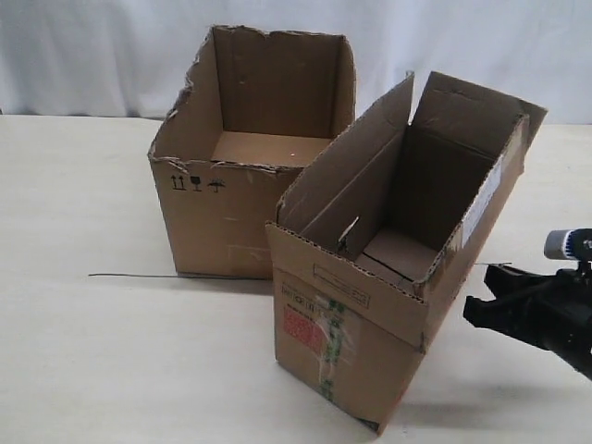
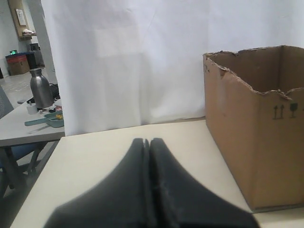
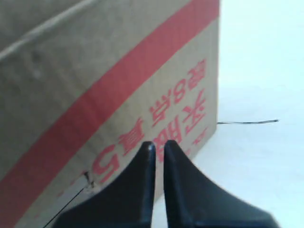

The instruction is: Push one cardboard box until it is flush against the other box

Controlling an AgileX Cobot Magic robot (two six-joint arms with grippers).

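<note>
Beside torn-rimmed brown box [image 1: 222, 213], narrow red-printed cardboard box [image 1: 361, 314] stands askew.
Near its side, right gripper [image 3: 158, 145] narrow; left gripper [image 2: 146, 141] closed.

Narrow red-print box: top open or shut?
Open. The cardboard box has its top flaps standing up, and the exterior view sees down to its floor.

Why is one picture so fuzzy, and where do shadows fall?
Right wrist view: the narrow brown cardboard box with red print fills the left of the frame, too close, so its lettering blurs. Left wrist view: the black left gripper is soft, the wider torn-rimmed brown box sharper. Exterior view: sharp, faint shadows on the pale table.
</note>
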